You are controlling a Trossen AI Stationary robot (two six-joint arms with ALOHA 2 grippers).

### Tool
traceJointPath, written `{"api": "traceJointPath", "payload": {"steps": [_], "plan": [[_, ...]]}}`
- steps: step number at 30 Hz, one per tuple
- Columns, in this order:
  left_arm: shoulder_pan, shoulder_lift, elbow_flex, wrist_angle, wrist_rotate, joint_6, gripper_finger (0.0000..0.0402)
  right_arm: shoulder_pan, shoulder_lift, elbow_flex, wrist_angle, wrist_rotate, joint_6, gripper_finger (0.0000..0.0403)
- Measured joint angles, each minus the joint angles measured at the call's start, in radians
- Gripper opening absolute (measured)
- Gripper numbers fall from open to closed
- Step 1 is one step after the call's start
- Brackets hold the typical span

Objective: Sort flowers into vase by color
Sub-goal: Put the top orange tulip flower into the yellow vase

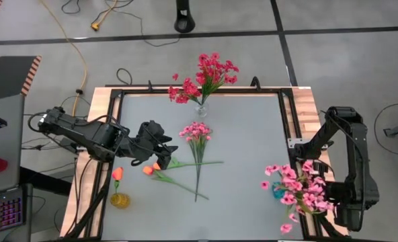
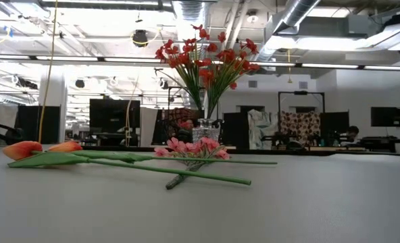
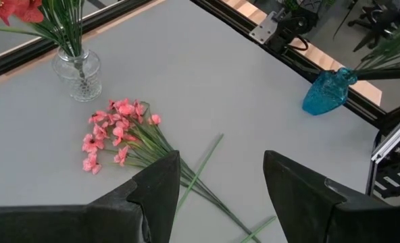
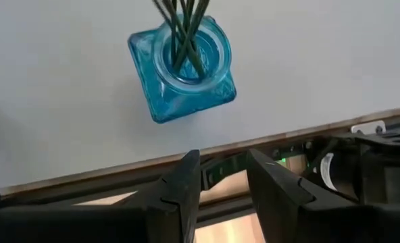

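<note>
A clear vase (image 1: 200, 111) at the far middle holds magenta-red flowers (image 1: 206, 74). A pink spray (image 1: 196, 131) lies flat mid-table, its stems running toward the near edge. Two orange tulips (image 1: 148, 170) lie left of it, their stems crossing the spray's. A yellow vase (image 1: 120, 199) at near left holds one orange tulip (image 1: 117, 174). A blue vase (image 4: 183, 67) at near right holds pink flowers (image 1: 300, 188). My left gripper (image 3: 220, 162) hangs open above the lying tulips, nothing between its fingers. My right gripper (image 4: 223, 165) stands open over the table's right rim beside the blue vase.
Black rails (image 1: 290, 114) and wooden strips (image 1: 306, 101) frame the grey tabletop. A metal bracket (image 3: 264, 27) sits on the right rail. The middle and near-middle of the table lie bare between the lying stems and the blue vase.
</note>
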Motion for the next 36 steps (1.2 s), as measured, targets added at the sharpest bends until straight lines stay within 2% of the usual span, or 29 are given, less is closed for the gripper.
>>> {"api": "traceJointPath", "payload": {"steps": [7,13,27,31,36], "plan": [[0.000,0.000,0.000,0.000,0.000,0.000,0.0200,0.000,-0.046,0.000,0.000,-0.018,-0.001,0.0147],[0.000,0.000,0.000,0.000,0.000,0.000,0.0200,0.000,-0.155,-0.004,0.000,0.005,-0.002,0.0144],[0.000,0.000,0.000,0.000,0.000,0.018,0.0200,0.000,-0.526,-0.034,-0.002,0.028,-0.027,0.0066],[0.000,0.000,0.000,0.000,-0.001,0.026,0.0200,0.000,-0.623,-0.034,-0.001,0.121,-0.062,0.0047],[0.000,0.000,0.000,0.000,0.000,0.026,0.0200,0.000,-0.727,-0.034,-0.001,0.326,-0.187,0.0022]]}}
